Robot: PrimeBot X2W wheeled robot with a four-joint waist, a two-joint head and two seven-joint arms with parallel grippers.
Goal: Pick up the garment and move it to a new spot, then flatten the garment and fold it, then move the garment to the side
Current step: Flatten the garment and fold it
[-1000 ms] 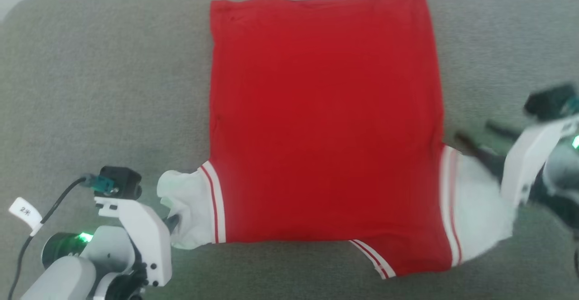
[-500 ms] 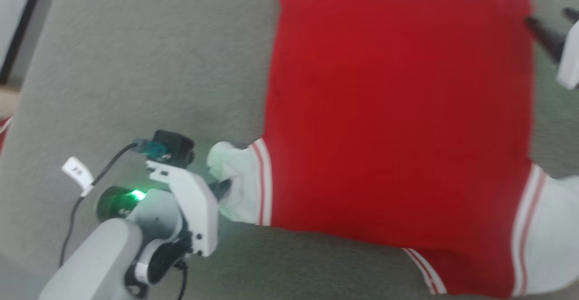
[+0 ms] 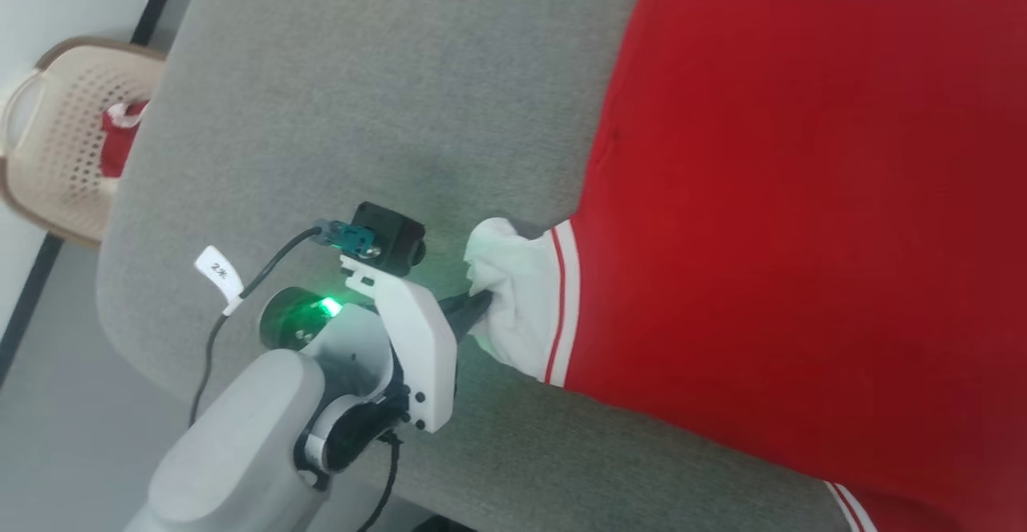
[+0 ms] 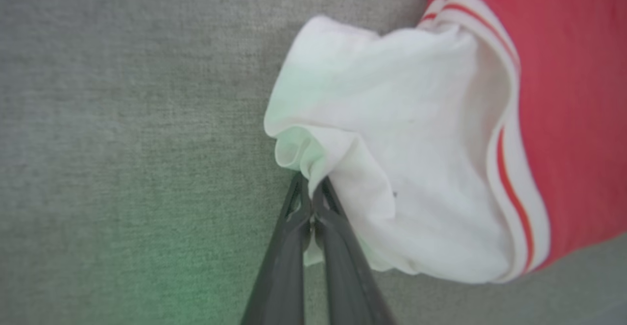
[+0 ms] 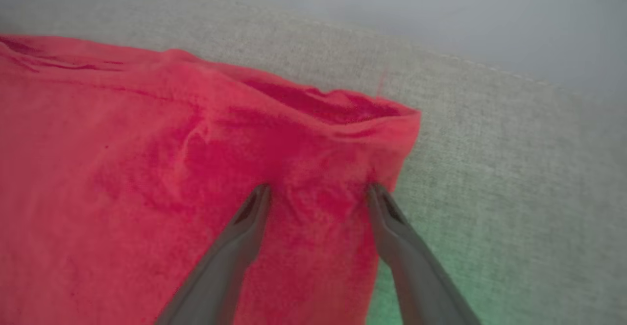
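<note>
Grey cushion (image 3: 361, 99), left claw (image 4: 309, 184) pinching garment (image 3: 802, 195) (tag (image 3: 218, 269) "2米")

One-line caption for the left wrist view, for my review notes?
Left gripper shut on the bunched white sleeve of the garment, on the grey cushion.

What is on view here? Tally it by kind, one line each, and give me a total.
red jersey: 1
small red cloth: 1
beige perforated basket: 1
grey cushion: 1
robot hands: 2 (left hand, right hand)
Total: 6
</note>
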